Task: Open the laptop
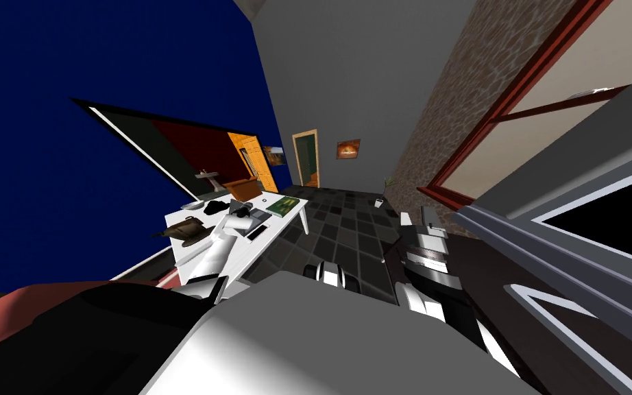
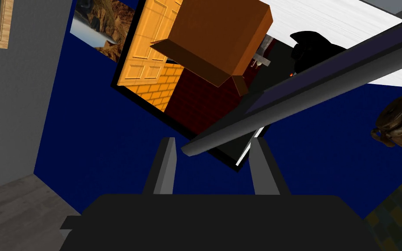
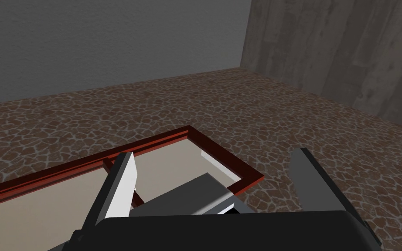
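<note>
The laptop (image 1: 245, 208) lies on the white table (image 1: 277, 225) at my left, its lid partly raised. In the left wrist view the lid (image 2: 309, 74) is a grey slab slanting away from the hand, and its near corner sits between the fingers. My left gripper (image 2: 215, 146) is open around that corner, a finger off to each side. In the head view the left gripper (image 1: 238, 214) reaches over the table to the laptop. My right gripper (image 3: 213, 165) stands open and holds nothing, and it hangs off to my right (image 1: 426, 218), away from the table.
On the table around the laptop are a brown bag (image 1: 186, 230), a black object (image 1: 215, 206), a brown box (image 2: 222, 39), a green book (image 1: 284, 205) and a flat dark device (image 1: 256, 232). Dark tiled floor (image 1: 349, 226) lies beyond the table, with a small potted plant (image 1: 381, 199).
</note>
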